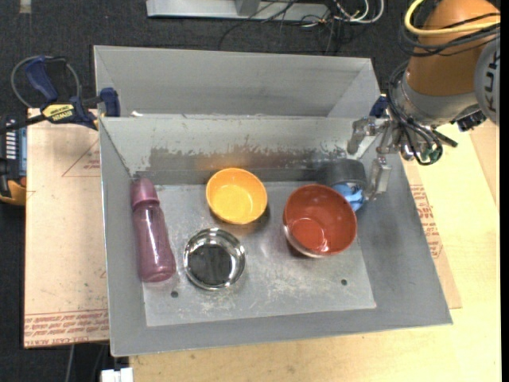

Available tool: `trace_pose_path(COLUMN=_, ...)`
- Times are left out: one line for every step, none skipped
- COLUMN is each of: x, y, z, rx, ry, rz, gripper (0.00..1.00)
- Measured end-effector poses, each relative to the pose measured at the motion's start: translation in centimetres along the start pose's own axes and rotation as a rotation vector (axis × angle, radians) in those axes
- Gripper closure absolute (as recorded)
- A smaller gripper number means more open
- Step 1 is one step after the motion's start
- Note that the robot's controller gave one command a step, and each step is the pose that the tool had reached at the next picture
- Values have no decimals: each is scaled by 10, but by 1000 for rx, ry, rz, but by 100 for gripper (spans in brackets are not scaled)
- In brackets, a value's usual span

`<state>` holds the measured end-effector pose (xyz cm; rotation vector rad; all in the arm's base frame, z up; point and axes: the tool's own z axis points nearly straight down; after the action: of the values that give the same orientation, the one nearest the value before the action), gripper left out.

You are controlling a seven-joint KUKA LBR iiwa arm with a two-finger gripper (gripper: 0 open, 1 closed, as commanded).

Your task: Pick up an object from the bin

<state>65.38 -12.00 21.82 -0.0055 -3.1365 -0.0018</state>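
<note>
My gripper hangs over the bin's right rear corner, its two metal fingers apart and nothing between them. Just below its lower fingertip a small blue thing lies on the floor, partly hidden behind the rim of a red bowl. The red bowl stands upright, right of centre, close to the left of the gripper. An orange-yellow bowl stands further left, at the middle rear.
A shiny metal bowl with a dark inside sits at the front centre-left. A pink bottle lies along the left wall. The arm's orange cover and cables hang above the right rim.
</note>
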Motion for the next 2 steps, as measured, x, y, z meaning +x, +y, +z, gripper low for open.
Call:
trace_pose_path(x=-1, y=1, z=-6, rx=1, ry=-8, rz=-4, gripper=0)
trace_pose_path(x=26, y=2, z=101, rx=3, ry=-48, rz=-294, gripper=0)
